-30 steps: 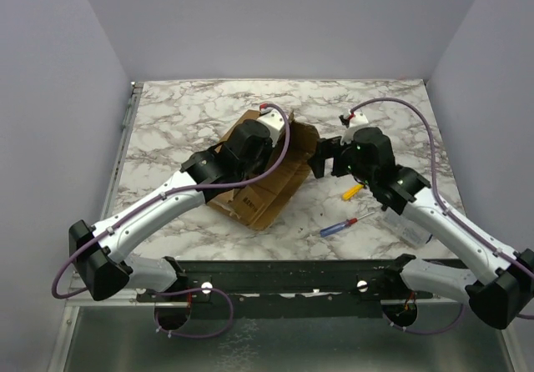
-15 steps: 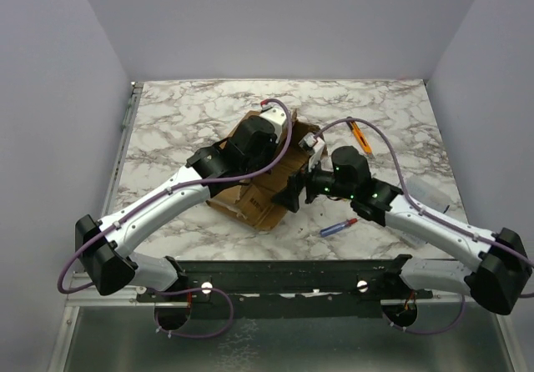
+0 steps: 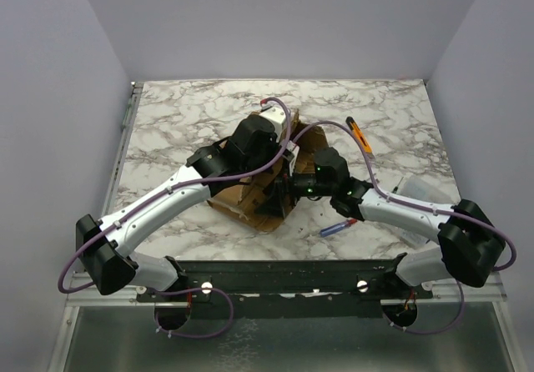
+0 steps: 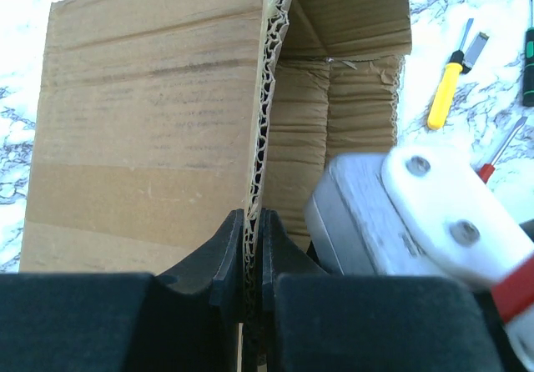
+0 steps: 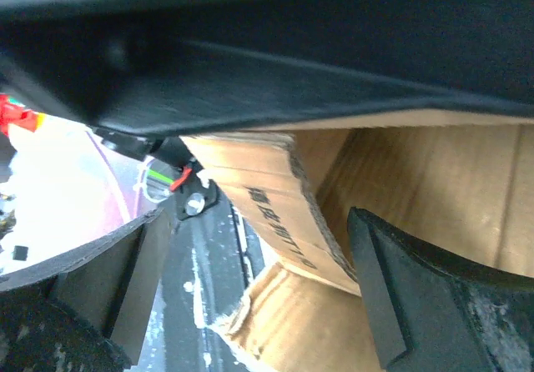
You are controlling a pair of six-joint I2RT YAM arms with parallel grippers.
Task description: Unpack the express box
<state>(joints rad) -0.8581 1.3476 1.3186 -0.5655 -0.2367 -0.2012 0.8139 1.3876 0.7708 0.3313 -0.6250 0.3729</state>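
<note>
Brown corrugated express box [image 3: 259, 190], flaps open, lying mid-table, interior exposed

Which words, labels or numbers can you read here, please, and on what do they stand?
Dark print on a flap of the brown cardboard express box, right wrist view: blurred, unreadable.
Dark marks on that box, top view: too small to read.
No other text shows.

Brown express box [image 4: 150, 122]; white-grey marbled table [image 3: 183, 113]; yellow-handled screwdriver [image 4: 449, 78].
</note>
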